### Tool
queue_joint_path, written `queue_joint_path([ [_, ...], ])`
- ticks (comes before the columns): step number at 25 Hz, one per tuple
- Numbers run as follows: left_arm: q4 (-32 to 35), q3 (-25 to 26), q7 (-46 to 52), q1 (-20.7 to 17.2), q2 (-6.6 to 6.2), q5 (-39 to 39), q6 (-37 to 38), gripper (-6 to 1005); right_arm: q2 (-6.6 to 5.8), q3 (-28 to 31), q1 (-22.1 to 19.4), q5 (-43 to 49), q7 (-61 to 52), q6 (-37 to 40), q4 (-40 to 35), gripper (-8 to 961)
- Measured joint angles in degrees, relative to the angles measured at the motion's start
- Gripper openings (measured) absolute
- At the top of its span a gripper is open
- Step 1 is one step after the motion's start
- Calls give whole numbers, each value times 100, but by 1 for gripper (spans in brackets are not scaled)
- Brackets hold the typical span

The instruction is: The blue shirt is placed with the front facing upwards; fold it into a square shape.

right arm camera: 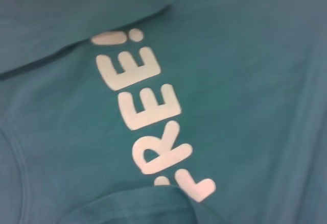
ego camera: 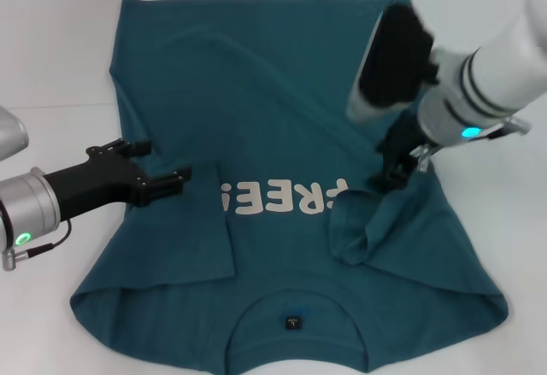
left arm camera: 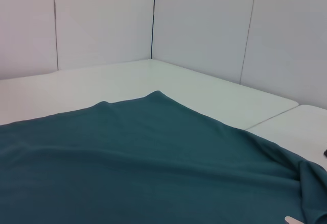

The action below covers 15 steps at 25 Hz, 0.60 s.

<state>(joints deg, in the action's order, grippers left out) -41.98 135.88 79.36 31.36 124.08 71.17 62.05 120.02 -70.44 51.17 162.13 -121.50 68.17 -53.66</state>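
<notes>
While the blue shirt lies spread front-up on the white table, both sleeves are seen folded inward over its chest. Left gripper is held spread apart, empty, at the shirt's left edge. Right gripper is seen above the folded right sleeve; its grip cannot be told.

Looks like a lab or test booth: plain white table filling the frame, bare white panel walls meeting at a corner, upper centre.
</notes>
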Motion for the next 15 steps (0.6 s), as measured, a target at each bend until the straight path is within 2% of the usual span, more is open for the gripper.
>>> queue_joint_path([
  [4,29,0,0,-36,6,42,0,835,13,-276,97,-6,-33,-426,477,517],
  [15,57,0,0,-61,12,56,0,834,27,-419,313,-153,-35,-1110,1242,448],
])
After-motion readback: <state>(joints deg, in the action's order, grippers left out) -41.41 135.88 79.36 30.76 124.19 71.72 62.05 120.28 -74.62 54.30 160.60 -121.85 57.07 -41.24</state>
